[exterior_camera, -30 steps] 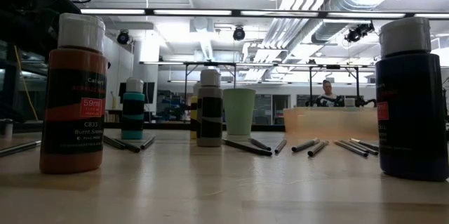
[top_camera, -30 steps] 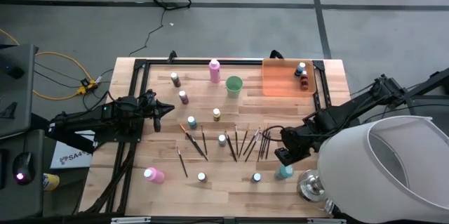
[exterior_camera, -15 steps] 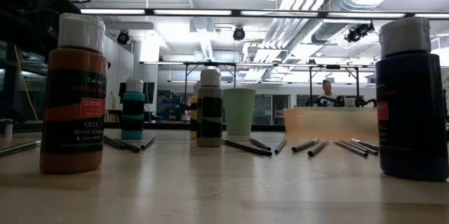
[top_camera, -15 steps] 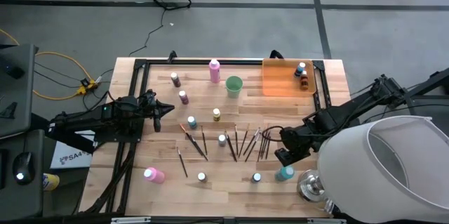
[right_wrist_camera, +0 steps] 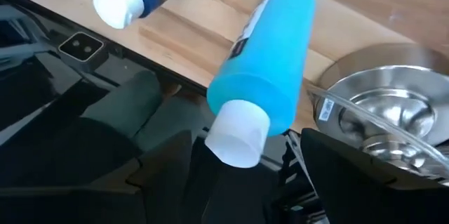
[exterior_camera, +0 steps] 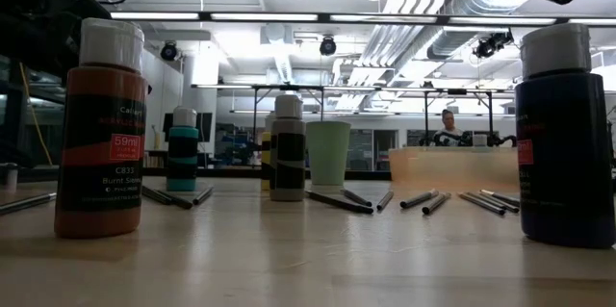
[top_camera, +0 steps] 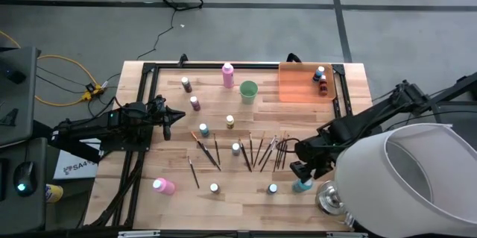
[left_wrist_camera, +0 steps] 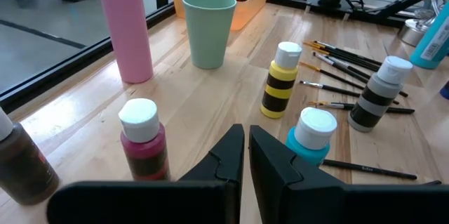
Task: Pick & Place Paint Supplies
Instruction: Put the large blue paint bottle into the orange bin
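I have right gripper (top_camera: pixel 302 172) over teal bottle (top_camera: pixel 302 185) at table's near edge, jaws wide, cap between fingers, not gripped. Risk: off-centre close tips bottle off edge. Left gripper (left_wrist_camera: pixel 245 155) parked, jaws shut.
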You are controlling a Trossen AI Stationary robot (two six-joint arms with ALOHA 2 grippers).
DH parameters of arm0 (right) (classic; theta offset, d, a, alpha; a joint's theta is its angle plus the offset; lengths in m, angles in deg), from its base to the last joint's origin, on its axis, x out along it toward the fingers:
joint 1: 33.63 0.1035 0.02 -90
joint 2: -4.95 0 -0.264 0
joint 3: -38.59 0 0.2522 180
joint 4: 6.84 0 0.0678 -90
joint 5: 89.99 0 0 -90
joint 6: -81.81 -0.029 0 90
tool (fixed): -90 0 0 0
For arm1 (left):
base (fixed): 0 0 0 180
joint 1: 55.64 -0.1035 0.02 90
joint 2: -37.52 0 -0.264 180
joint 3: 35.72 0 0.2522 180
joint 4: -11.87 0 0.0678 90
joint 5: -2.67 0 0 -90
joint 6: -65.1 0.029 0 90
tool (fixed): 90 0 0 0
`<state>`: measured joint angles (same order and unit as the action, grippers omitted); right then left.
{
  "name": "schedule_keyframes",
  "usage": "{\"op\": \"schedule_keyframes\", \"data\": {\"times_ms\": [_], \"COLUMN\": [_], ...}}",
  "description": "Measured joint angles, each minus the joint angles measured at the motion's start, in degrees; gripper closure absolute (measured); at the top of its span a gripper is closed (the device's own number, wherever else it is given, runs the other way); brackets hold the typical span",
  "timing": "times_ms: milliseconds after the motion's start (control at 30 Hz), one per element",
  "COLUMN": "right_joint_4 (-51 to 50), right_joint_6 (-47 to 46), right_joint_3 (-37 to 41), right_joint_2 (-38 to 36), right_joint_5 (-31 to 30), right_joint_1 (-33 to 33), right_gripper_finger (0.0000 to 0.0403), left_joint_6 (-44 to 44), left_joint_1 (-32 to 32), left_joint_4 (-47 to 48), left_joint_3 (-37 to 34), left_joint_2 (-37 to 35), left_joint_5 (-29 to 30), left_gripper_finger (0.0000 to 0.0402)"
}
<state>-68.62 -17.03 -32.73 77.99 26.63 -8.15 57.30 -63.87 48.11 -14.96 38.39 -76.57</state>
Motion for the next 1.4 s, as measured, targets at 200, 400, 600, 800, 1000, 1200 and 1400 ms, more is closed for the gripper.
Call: {"op": "schedule_keyframes", "data": {"times_ms": [200,400,600,800,1000,1200,1400], "right_joint_4": [0.73,1.51,3.27,3.41,3.34,3.66,3.97], "right_joint_6": [-0.94,-1.47,-1.01,-1.31,-1.50,-0.62,0.41], "right_joint_3": [0.00,-0.02,-0.02,-0.03,-0.09,-0.09,-0.09], "right_joint_2": [0.62,2.66,3.22,3.22,3.22,3.22,2.64], "right_joint_5": [0.10,0.63,0.81,0.74,1.18,2.28,0.97], "right_joint_1": [0.02,0.02,0.02,0.02,0.02,0.02,0.02], "right_gripper_finger": [0.0143,0.0170,0.0197,0.0230,0.0270,0.0276,0.0286], "left_joint_6": [0.01,0.01,0.00,0.00,0.02,0.01,0.00], "left_joint_1": [0.01,0.01,0.00,0.02,0.00,0.01,0.01], "left_joint_4": [0.00,0.00,0.00,0.00,0.00,0.00,0.00], "left_joint_3": [0.00,0.00,0.00,0.00,0.00,0.00,0.00], "left_joint_2": [0.01,0.02,0.01,0.02,0.00,0.01,0.00], "left_joint_5": [-0.02,-0.02,-0.01,-0.02,-0.02,-0.01,-0.02], "left_gripper_finger": [0.0380,0.0380,0.0380,0.0380,0.0380,0.0380,0.0380]}}
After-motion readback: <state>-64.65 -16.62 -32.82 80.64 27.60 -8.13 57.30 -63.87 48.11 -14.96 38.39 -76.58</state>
